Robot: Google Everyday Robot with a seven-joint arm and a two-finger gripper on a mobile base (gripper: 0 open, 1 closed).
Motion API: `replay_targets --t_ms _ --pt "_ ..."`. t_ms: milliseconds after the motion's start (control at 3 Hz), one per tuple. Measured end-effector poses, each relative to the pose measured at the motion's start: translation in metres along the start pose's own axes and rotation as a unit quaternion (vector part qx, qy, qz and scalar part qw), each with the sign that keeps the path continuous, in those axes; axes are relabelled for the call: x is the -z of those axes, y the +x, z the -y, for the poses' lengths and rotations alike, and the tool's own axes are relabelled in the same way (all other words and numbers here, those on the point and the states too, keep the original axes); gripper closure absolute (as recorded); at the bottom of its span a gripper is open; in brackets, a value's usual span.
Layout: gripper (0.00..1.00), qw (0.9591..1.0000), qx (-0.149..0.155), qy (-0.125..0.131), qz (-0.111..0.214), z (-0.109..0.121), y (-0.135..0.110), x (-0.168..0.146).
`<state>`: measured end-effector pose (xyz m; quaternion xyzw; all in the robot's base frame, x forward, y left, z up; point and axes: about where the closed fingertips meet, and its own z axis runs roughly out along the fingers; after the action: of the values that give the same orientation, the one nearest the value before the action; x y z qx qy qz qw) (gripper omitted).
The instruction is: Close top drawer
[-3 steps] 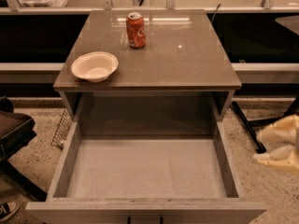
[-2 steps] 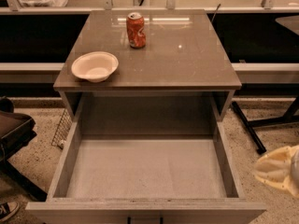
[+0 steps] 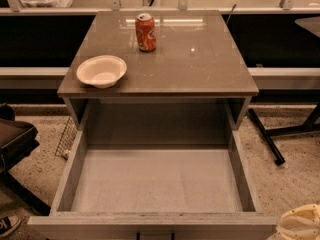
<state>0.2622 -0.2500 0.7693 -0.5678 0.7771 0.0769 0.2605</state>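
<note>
The top drawer (image 3: 156, 184) is pulled far out of the grey-brown cabinet, toward the camera. Its pale grey inside holds nothing. Its front panel (image 3: 150, 225) runs along the bottom edge of the view, and the top of its dark handle (image 3: 155, 235) shows at the centre. My gripper (image 3: 300, 224), pale cream, sits at the bottom right corner, just right of the drawer's front right corner and partly cut off by the frame.
On the cabinet top (image 3: 200, 64) stand a white bowl (image 3: 102, 71) at the front left and an orange soda can (image 3: 145, 32) at the back. A dark chair (image 3: 15, 144) is at the left, a black table leg (image 3: 265, 136) on the floor at the right.
My gripper has moved down and toward the camera along the drawer's right side, from mid-height at the right edge to the bottom right corner. The drawer has not moved.
</note>
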Motion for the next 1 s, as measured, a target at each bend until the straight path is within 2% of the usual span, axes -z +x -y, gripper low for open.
replay_targets --t_ms 333,667,1000 --pt "1.0 1.0 0.0 0.0 0.0 0.0 0.0 0.0" --pt "1.0 0.9999 -0.009 -0.004 0.014 -0.004 0.001 -0.017" --pt "1.0 0.9986 -0.016 -0.01 0.049 -0.013 0.007 -0.06"
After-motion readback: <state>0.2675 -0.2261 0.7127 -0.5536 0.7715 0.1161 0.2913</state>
